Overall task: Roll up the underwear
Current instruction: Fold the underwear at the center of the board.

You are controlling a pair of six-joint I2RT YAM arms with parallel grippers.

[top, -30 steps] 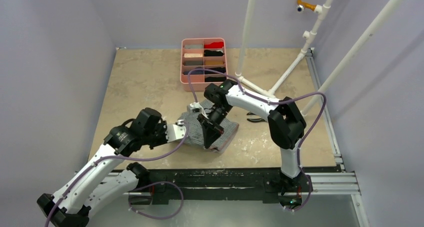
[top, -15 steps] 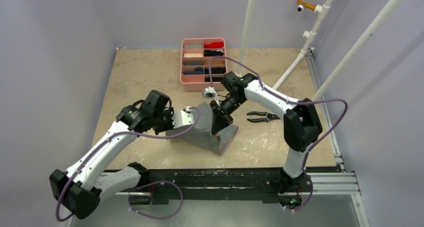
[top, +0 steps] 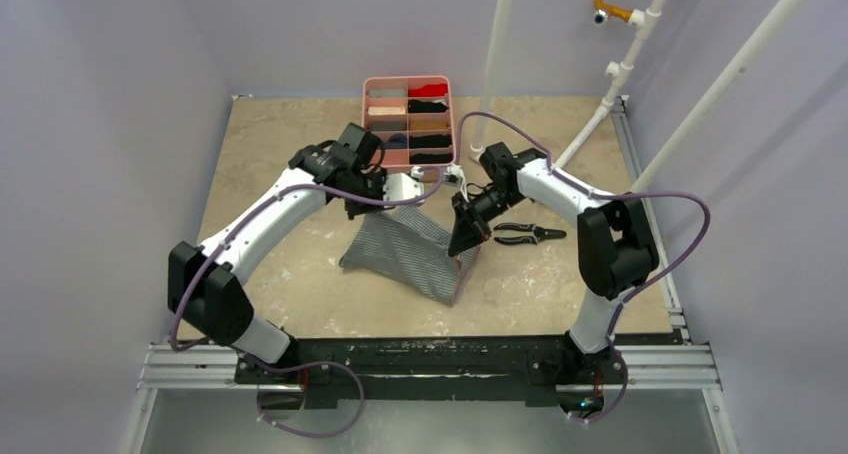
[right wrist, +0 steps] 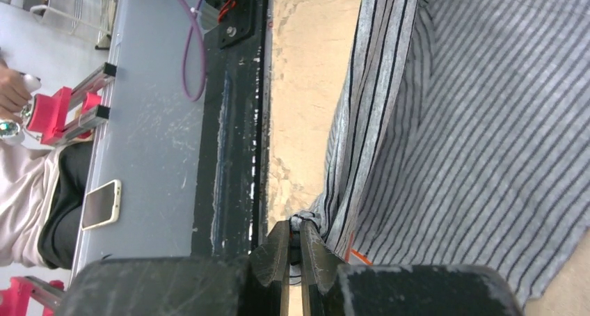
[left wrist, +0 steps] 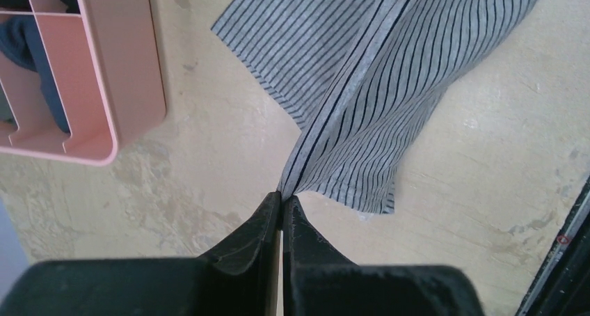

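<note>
The striped underwear (top: 412, 257) hangs between the two grippers, and its low end lies on the table (top: 280, 164). The left gripper (left wrist: 282, 203) is pinched tight on one corner. The right gripper (right wrist: 295, 236) is pinched tight on a bunched corner next to a bit of orange edge. I think no rolling is done yet: the cloth is only held up and spread. The top view shows the pink tray (top: 372, 168) just behind the left gripper and the pliers (top: 527, 235) beside the right one. The right wrist view shows neither.
</note>
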